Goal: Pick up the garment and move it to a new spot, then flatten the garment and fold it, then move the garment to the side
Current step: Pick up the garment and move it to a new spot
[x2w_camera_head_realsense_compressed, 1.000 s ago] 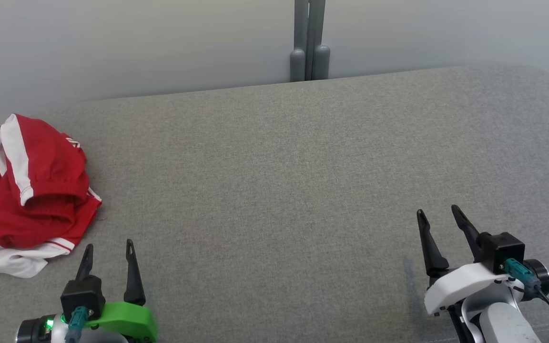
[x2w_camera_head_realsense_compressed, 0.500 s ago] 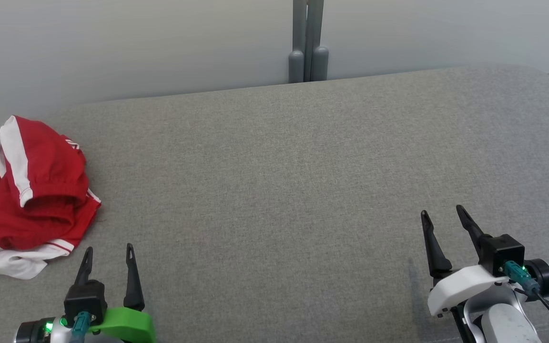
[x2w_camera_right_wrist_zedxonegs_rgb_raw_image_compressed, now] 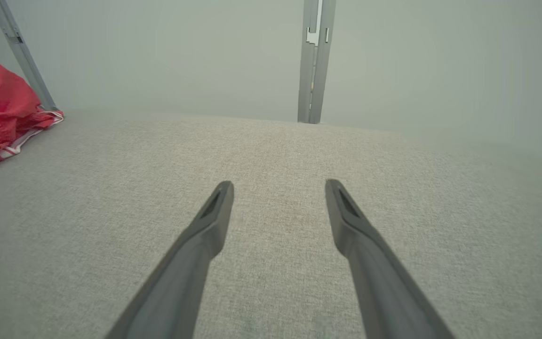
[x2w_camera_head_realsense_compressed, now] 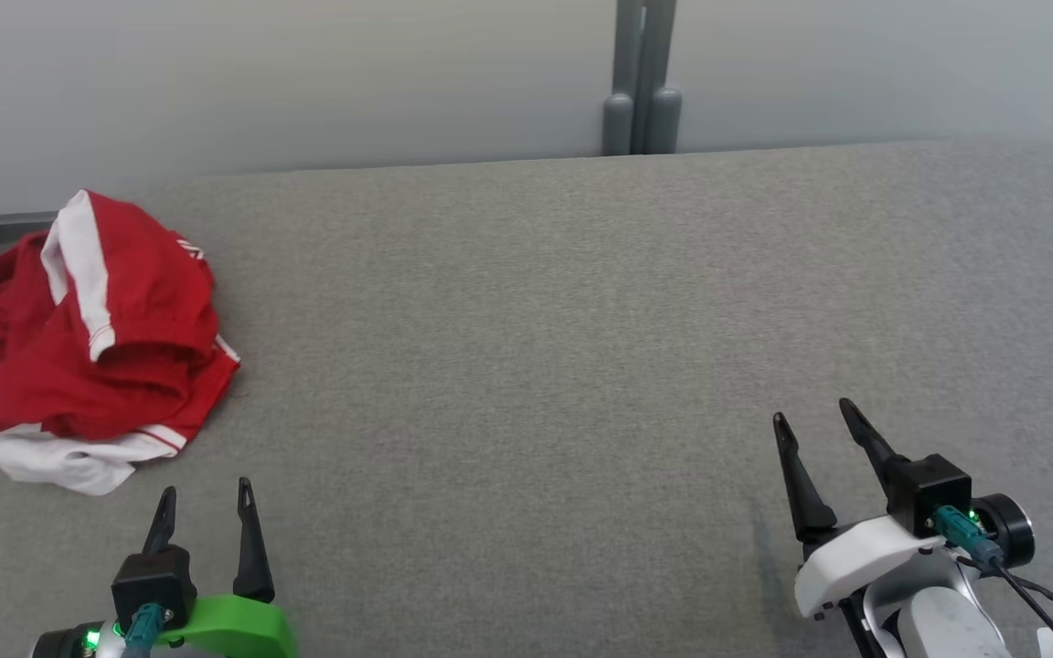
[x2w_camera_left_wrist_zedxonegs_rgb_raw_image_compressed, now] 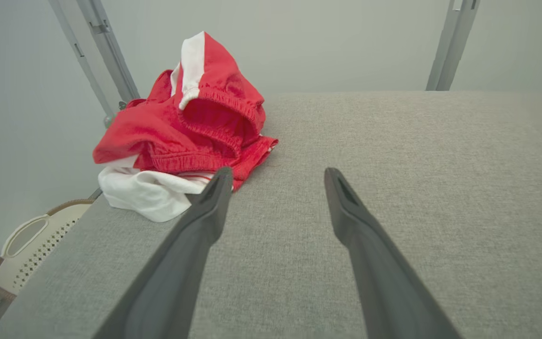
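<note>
Head camera turned left, scene shifted right; left gripper (x2w_camera_head_realsense_compressed: 205,487) slightly lower

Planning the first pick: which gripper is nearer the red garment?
Left. The left gripper hovers just short of the garment, apart from it; the right gripper is far across the grey surface.

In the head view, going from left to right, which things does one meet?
In order: red and white garment → left gripper → grey post behind the surface → right gripper.

Red garment (x2w_camera_head_realsense_compressed: 97,347) with white stripes, on plain grey surface (x2w_camera_head_realsense_compressed: 526,366)
</note>
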`<state>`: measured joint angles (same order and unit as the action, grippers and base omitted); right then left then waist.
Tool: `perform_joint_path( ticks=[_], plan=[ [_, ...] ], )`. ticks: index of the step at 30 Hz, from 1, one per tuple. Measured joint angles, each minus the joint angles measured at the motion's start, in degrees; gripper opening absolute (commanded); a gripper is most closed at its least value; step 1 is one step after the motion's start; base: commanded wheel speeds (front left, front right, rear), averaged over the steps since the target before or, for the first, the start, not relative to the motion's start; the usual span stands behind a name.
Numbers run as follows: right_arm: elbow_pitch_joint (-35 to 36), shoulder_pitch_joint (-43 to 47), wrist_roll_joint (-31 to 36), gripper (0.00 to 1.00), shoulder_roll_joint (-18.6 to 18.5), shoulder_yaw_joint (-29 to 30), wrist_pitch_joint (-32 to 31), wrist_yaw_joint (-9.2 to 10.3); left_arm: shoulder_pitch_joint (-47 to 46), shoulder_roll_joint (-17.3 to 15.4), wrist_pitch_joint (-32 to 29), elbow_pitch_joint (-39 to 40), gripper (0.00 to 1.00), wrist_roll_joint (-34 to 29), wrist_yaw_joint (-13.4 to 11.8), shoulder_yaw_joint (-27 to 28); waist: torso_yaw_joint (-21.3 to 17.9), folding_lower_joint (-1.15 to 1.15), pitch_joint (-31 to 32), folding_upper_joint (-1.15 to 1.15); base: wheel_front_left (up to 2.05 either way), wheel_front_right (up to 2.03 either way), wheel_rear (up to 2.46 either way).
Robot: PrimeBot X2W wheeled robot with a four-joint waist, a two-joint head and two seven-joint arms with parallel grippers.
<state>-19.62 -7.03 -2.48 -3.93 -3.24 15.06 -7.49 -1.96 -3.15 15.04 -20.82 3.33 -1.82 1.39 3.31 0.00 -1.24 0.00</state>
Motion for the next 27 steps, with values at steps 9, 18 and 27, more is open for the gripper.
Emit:
perform_joint_path(
  ticks=[9,18,27],
  plan=[
    [-1.1,-0.9,-1.5,1.0,0.1,-6.0,0.0,0.0,0.3,0.2,0.0,-2.8,1.0,3.1,2.7,1.8,10.9,0.0,-0.5,0.0,0.0,0.0,0.0],
    [-2.7,-2.8,-2.6,1.0,0.6,-9.5,0.0,0.0,1.4,0.2,0.0,-5.5,1.0,7.0,4.8,4.2,22.7,0.0,-1.2,0.0,0.0,0.0,0.0],
    [-3.4,-2.7,-2.6,1.0,-1.4,-8.7,0.0,-0.01,-3.1,0.2,0.0,-5.3,1.0,8.1,8.4,2.4,24.0,0.0,-2.8,0.0,0.0,0.0,0.0]
  ],
)
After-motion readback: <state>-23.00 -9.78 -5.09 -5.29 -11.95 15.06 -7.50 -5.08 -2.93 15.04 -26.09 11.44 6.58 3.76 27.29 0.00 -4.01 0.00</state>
